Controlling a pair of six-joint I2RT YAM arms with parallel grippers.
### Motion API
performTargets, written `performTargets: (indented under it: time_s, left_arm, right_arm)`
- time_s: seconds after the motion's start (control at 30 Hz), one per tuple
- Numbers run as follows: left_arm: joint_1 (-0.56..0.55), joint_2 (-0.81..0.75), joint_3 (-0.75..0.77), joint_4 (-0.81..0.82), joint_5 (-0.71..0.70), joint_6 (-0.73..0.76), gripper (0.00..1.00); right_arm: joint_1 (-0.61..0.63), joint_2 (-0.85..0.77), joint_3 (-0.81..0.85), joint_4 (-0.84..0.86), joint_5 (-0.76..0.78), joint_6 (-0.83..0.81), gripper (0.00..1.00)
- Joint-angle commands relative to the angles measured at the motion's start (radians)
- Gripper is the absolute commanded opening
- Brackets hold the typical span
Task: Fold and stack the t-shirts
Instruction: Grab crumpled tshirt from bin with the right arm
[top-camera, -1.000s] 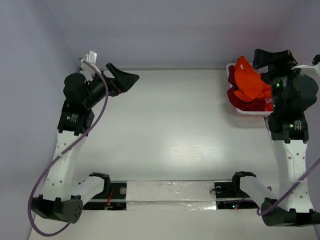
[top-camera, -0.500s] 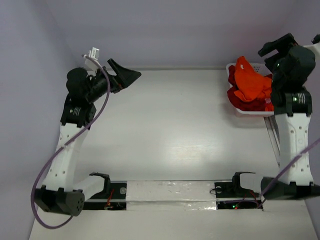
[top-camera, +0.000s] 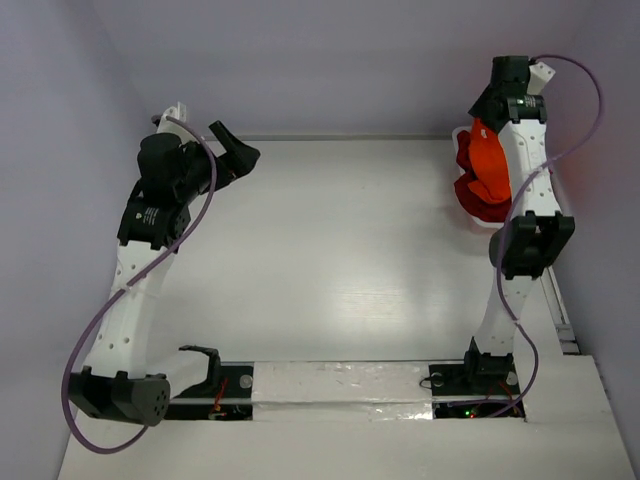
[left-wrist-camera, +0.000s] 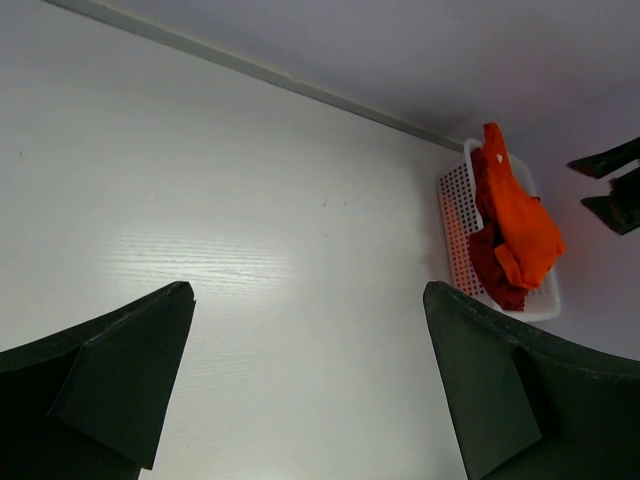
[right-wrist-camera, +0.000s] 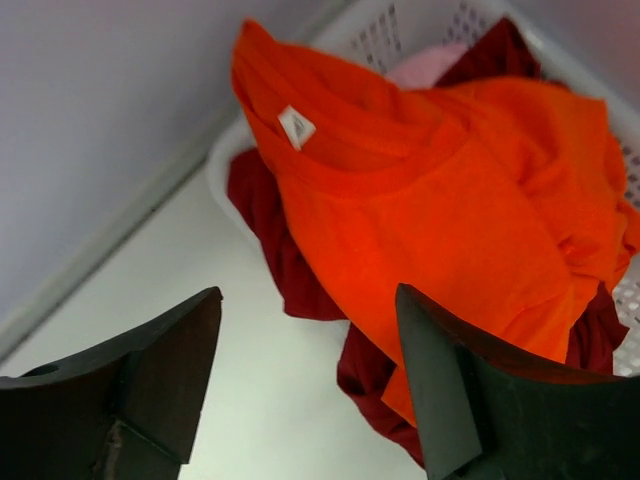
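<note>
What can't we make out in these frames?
Crimson t-shirt: mostly buried under the orange t-shirt, every view.
Basket: top view, right arm covers its right half.
Pink cloth: right wrist view, only a sliver shows; unidentifiable.
Shirt label: too small to read.

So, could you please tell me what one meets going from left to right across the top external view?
The left gripper → table → orange t-shirt; the right arm overlaps that shirt, so I leave it out.
</note>
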Motion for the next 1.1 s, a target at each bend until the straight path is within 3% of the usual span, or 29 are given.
performTargets:
  time_s: [0.0,0.33,0.53,0.67,0.87,1.07]
  left_arm:
    - [0.007,-0.046,-0.045,0.072,-0.039,0.015,0.99]
    - [0.007,0.097,0.046,0.000,-0.088,-0.014,0.99]
    - [0.007,0.093,0.024,-0.013,-0.078,-0.030,0.99]
    - [0.007,0.074,0.006,-0.006,-0.040,-0.043,0.99]
    - [0.007,0.014,-0.048,0.009,-0.020,-0.030,0.99]
    - [0.007,0.004,-0.002,-0.045,0.032,-0.030,0.99]
  right_arm:
    - [-0.004,-0.013,0.064,-0.039,0.010,0.014,0.74]
    - [-0.004,-0.055,-0.037,-0.022,0.046,0.047,0.70]
    - [-0.041,-0.142,-0.243,0.035,0.008,0.051,0.71]
    - [-0.079,-0.132,-0.295,0.046,-0.032,0.077,0.71]
    - [-0.125,-0.098,-0.301,0.081,-0.099,0.090,0.70]
    - [-0.177,-0.047,-0.210,0.041,-0.190,0.085,0.69]
